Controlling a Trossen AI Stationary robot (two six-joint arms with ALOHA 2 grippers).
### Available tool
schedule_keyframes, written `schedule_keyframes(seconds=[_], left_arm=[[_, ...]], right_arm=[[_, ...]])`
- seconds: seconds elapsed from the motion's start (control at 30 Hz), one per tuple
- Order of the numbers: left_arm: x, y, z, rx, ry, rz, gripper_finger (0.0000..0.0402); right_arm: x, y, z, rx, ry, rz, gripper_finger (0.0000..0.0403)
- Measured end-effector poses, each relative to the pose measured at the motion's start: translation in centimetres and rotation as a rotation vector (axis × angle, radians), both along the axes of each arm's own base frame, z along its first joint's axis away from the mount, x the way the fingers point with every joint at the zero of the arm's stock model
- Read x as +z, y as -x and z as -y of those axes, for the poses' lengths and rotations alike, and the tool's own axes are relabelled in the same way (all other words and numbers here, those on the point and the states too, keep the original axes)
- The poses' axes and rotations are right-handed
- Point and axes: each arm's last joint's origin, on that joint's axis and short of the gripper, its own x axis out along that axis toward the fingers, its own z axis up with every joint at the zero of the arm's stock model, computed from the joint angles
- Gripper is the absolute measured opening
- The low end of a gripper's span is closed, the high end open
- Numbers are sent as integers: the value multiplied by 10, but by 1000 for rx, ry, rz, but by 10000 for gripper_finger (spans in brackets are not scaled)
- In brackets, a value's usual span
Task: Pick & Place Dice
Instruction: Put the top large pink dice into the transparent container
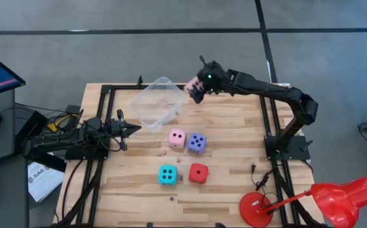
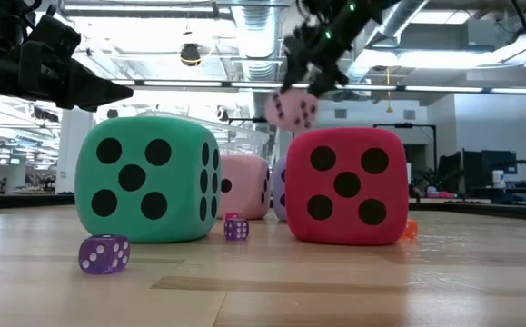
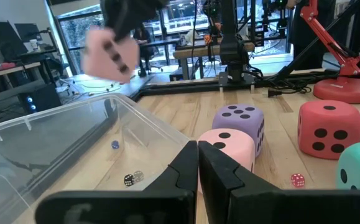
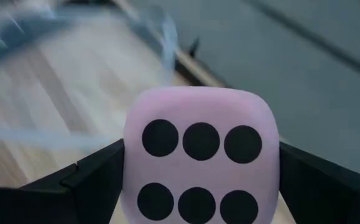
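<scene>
Five dice are in play; one pale pink die is clamped between the wide-set fingers of the right gripper, raised clear of the table just beside the near corner of the clear tub. Held by two opposite faces, it turns a six-pip face toward the wrist camera; carrying it high presumably lets it clear the tub wall before release. The die is a soft-looking cube with rounded corners and dark round pips. The other four rest on the wooden table: a second pink die touching or just beside the violet-blue die, with the cyan die and the red die nearer the front edge. A few tiny dice lie scattered among them and inside the tub. The left gripper waits with fingers pressed together, raised beside the tub.
</scene>
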Motion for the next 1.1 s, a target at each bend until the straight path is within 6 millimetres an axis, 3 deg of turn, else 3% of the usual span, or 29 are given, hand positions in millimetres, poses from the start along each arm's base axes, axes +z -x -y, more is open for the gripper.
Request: schedule_keyframes(seconds=[0.17, 0.3, 0.47, 0.63, 1.1], left_arm=[[0, 0, 0, 0, 0, 0, 3], [0, 0, 0, 0, 0, 0, 3], [0, 0, 0, -1, 0, 1, 3], [-1, -1, 0, 0, 2, -10, 3], [-2, -2, 0, 0, 5, -23, 3]], right_arm=[[20, -16, -6, 89, 141, 156, 360], [20, -32, -17, 148, 192, 212, 360], [2, -58, -27, 212, 237, 234, 360], [-31, -83, -22, 239, 265, 220, 360], [-77, -100, -9, 232, 232, 131, 364]])
